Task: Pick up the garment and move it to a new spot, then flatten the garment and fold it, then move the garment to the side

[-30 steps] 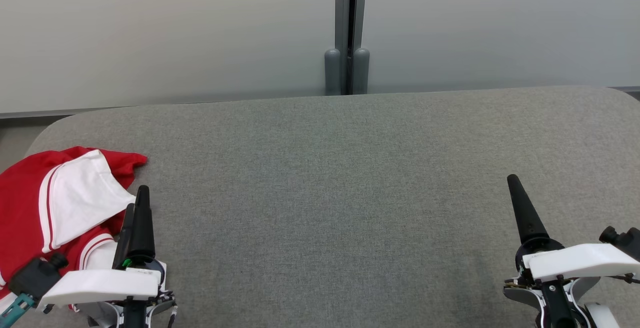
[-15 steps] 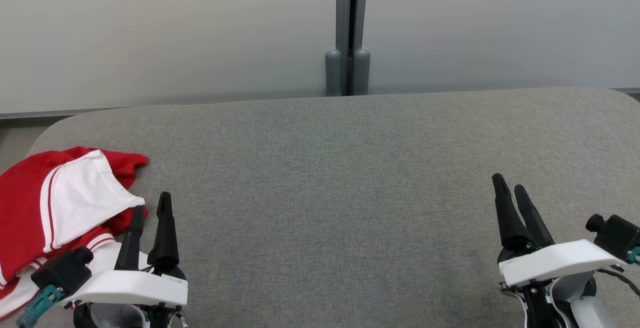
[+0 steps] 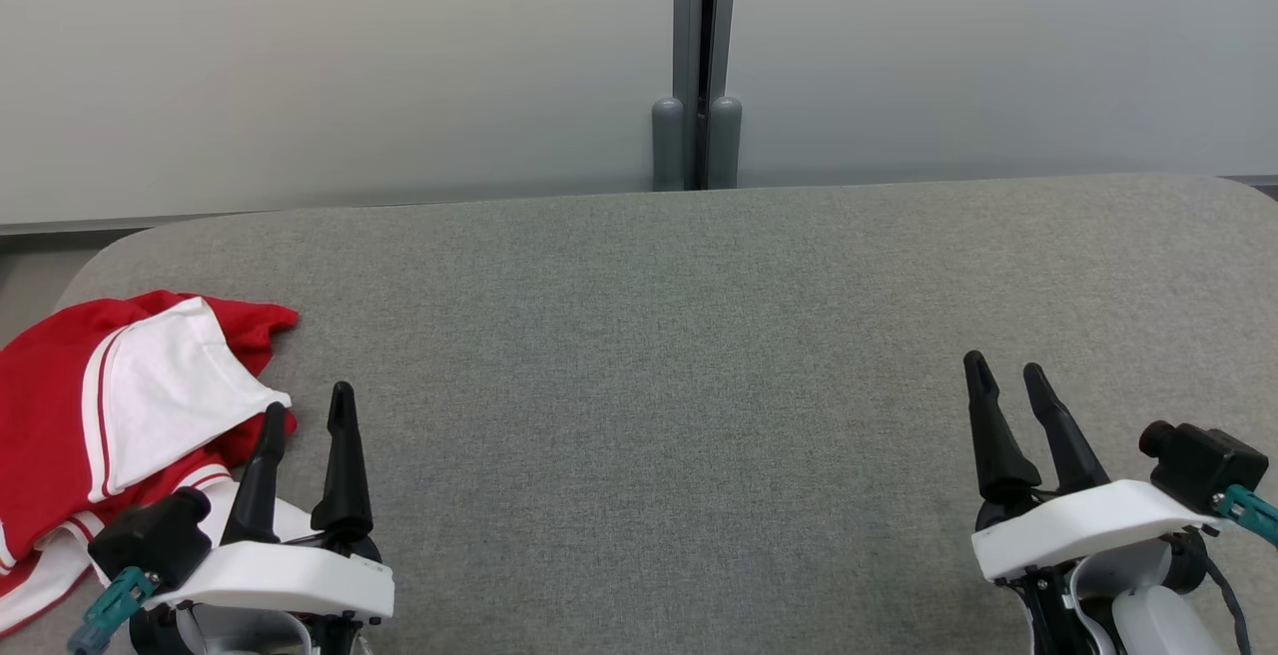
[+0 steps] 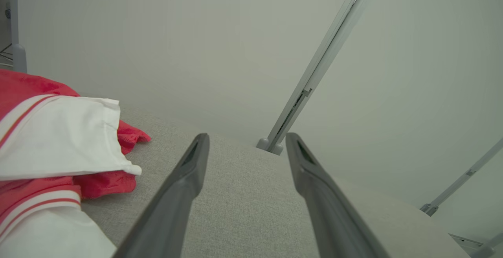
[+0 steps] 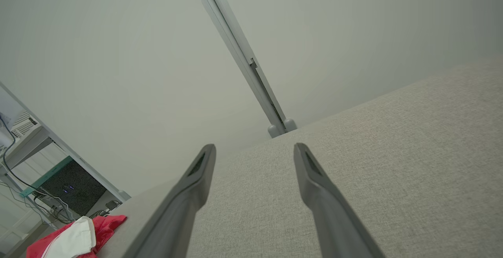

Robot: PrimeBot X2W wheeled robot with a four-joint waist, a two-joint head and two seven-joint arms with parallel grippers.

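Note:
A red and white garment (image 3: 110, 415) lies crumpled at the left end of the grey padded table (image 3: 659, 355). It also shows at the left of the left wrist view (image 4: 55, 140) and small at the lower left of the right wrist view (image 5: 74, 239). My left gripper (image 3: 308, 405) is open just right of the garment, its left finger close to the white fold, with nothing between the fingers. My right gripper (image 3: 1006, 370) is open and holds nothing, well above bare table at the far right.
A frosted glass wall with a grey post (image 3: 697, 66) runs behind the table's far edge. The table's left corner is rounded near the garment. A desk with cables and dark equipment (image 5: 67, 189) stands beyond the table's left end.
Both grippers have turned, with fingers still spread apart. The left gripper shifted right, away from the garment, and the right gripper moved a little left.

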